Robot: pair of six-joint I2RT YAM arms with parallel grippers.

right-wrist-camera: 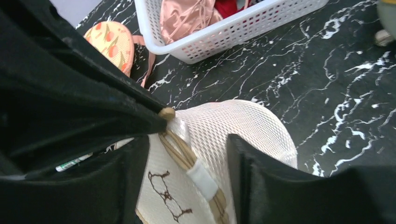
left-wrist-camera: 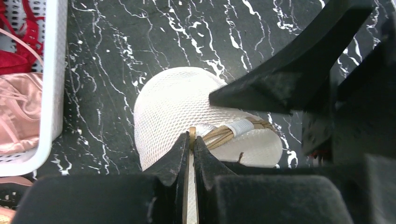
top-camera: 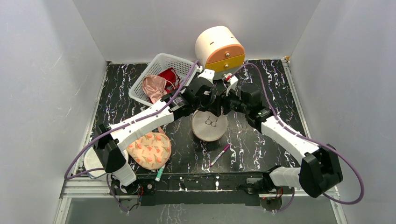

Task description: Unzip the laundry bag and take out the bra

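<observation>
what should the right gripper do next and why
Probably close the right gripper on the laundry bag: its open jaws straddle the rim, while the left gripper is shut on a tan tab at the zip, so bracing the bag should let that pull.

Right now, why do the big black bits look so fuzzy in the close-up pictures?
Left wrist view: the left gripper is very close to the lens, so it blurs, while the laundry bag mesh looks crisp. Right wrist view: same for the right gripper; the bag's bra drawing is sharp. Top external view: everything sharp, evenly lit, only soft shadows.
</observation>
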